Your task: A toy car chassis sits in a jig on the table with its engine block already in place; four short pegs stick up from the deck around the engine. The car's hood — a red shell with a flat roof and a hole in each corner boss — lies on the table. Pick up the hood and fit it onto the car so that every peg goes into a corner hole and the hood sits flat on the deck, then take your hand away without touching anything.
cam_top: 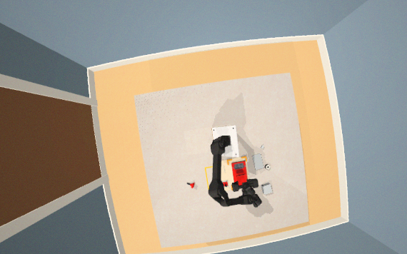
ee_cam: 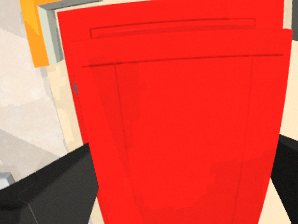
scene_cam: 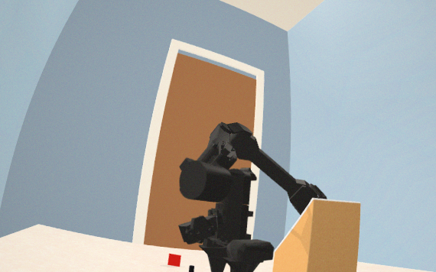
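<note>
My gripper (cam_top: 243, 185) (ee_cam: 182, 145) is shut on the hood, with one black finger against each long side. The hood (ee_cam: 185, 120) is a red panel with thin grooves, large in the wrist view. It lies over or just above the red chassis (ee_cam: 170, 11), whose far end shows beyond the hood's edge. The chassis (cam_top: 239, 162) sits in the jig (ee_cam: 36, 42), which has orange corners and a grey bracket. The pegs, the corner holes and the hood's underside are hidden, so I cannot tell whether it sits flat. In the exterior view the fingertips are cut off.
A grey plate (cam_top: 258, 161), a small wheel (cam_top: 267, 166) and a grey block (cam_top: 267, 188) lie right of the jig. A small red piece (cam_top: 192, 185) lies to the left, another (cam_top: 225, 184) near the forearm. The arm's white base plate (cam_top: 224, 130) is behind the jig.
</note>
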You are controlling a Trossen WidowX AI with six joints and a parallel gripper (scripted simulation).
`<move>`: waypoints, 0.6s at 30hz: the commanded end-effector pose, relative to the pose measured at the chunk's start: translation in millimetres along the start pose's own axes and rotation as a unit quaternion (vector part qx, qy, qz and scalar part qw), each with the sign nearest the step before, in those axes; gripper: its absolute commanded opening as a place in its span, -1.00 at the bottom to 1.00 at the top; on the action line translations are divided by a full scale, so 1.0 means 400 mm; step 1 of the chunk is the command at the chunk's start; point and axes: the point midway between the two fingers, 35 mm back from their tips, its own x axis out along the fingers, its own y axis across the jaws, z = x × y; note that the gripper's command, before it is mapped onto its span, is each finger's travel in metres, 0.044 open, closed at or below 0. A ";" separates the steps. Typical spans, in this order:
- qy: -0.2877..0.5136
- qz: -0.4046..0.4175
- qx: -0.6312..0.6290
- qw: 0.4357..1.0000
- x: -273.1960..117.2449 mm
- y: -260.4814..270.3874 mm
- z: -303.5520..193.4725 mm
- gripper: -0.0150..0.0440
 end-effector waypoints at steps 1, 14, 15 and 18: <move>0.000 0.000 0.000 1.000 0.008 0.000 0.000 -0.49; 0.000 0.000 0.000 1.000 0.024 0.000 0.001 -0.49; 0.000 0.000 0.000 1.000 0.025 0.000 0.001 -0.49; 0.000 0.000 0.000 1.000 0.029 0.001 0.001 -0.49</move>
